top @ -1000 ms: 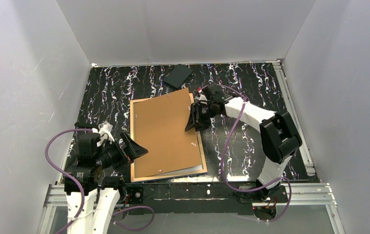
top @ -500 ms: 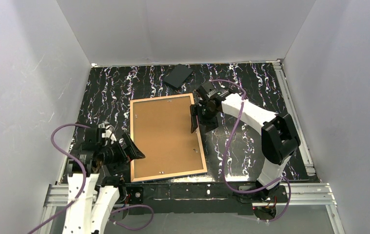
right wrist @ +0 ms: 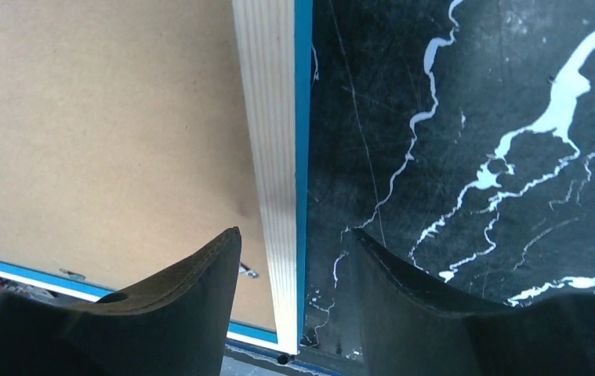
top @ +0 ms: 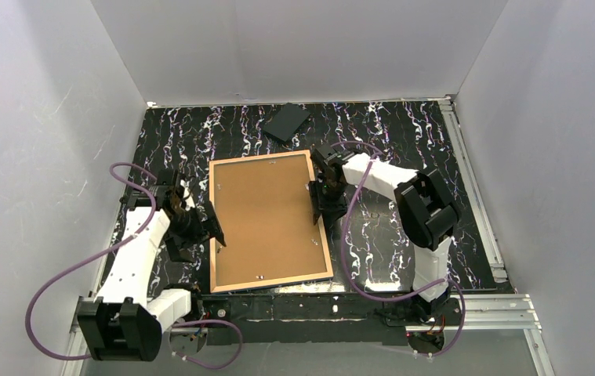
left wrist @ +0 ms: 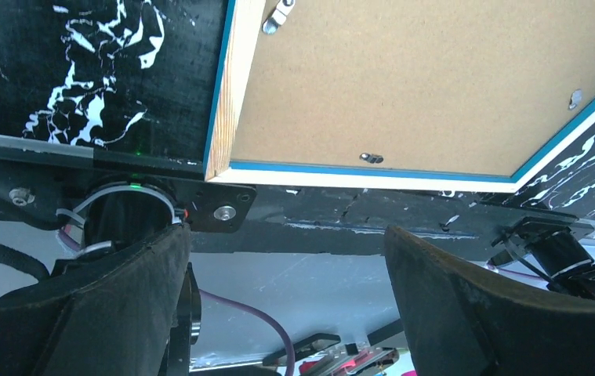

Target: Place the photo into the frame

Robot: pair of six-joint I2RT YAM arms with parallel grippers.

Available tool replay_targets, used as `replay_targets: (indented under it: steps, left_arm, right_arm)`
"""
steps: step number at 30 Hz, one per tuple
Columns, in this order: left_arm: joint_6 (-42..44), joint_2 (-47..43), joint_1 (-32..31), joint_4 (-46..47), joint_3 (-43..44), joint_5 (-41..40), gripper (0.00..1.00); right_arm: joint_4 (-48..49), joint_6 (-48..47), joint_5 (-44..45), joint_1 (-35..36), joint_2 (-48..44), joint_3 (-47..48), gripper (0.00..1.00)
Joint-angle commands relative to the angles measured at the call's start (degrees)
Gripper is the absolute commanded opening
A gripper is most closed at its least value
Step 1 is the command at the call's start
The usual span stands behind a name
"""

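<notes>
The frame (right wrist: 274,157) shows pale bare wood with fine straight grain on its rail, and a smooth, bright blue painted outer edge. The backing board (top: 266,215) in it is matt brown fibreboard, faintly speckled, with small shiny metal clips (left wrist: 370,158). The desk (right wrist: 466,117) is black with white marble veining, lightly scuffed, with a dull sheen. The right gripper (right wrist: 294,230) has matt black, slightly grainy fingers (right wrist: 192,313)

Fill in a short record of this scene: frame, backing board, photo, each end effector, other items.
frame: flat on the table, wood face up
backing board: brown, seated inside the frame
photo: not visible
left end effector: open, at the frame's left edge, holding nothing
right end effector: open, jaws either side of the frame's right edge
other: black slab at the far edge
</notes>
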Motion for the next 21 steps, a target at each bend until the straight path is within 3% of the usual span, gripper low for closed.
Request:
replay_targets:
  steps: [1,5,13,17,21]
  left_arm:
    - [2.04,3.89,0.14,-3.14,1.70,1.32,0.93]
    - [3.05,4.55,0.14,-3.11,2.33,3.37,0.92]
    - [4.14,3.80,0.14,-3.45,1.60,4.01,0.92]
    - [3.93,4.41,-0.02,-1.94,-0.31,5.37,0.90]
    - [3.02,5.24,-1.06,-0.04,-1.93,5.72,0.89]
  right_arm:
    - [2.31,-0.69,-0.67,0.08,1.46,-0.08,0.57]
    - [2.67,-0.49,-0.90,0.10,2.84,0.23,0.45]
    - [1.68,-0.07,1.73,-0.09,0.50,-2.64,0.10]
    - [0.74,-0.91,4.38,-0.42,-2.04,-4.56,0.02]
    - [-0.12,-1.79,5.93,-1.16,-5.59,-7.09,0.01]
